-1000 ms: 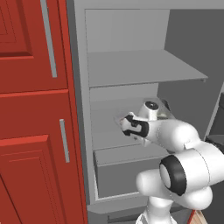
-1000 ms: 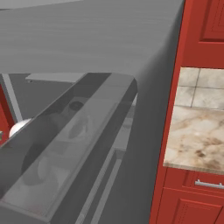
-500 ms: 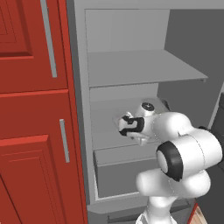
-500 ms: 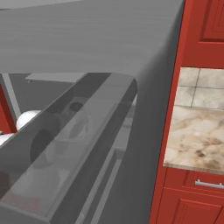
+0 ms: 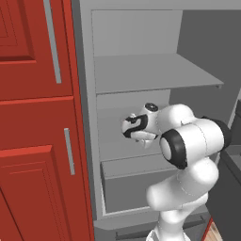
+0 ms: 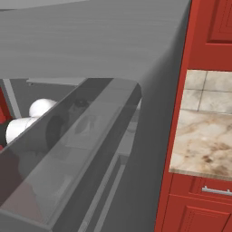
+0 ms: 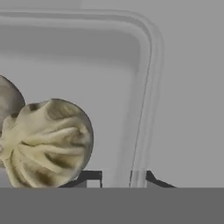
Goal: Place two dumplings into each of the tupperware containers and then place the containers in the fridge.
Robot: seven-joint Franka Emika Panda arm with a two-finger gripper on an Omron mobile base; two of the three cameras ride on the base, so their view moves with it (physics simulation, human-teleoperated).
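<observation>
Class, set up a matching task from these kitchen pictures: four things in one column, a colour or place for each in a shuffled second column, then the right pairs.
Things:
1. dumpling
2. tupperware container
3. cabinet doors
4. countertop

Descriptions:
A. red, left of the open fridge
B. beige marbled stone
C. tan, lying in the tray
D. grey, rounded rim at the gripper tips

Pairs: 1-C, 2-D, 3-A, 4-B

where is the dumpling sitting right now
In the hand view, a dumpling lies inside a tupperware container, at lower left, with the container's rounded rim to its right and a second dumpling touching its left.
</observation>
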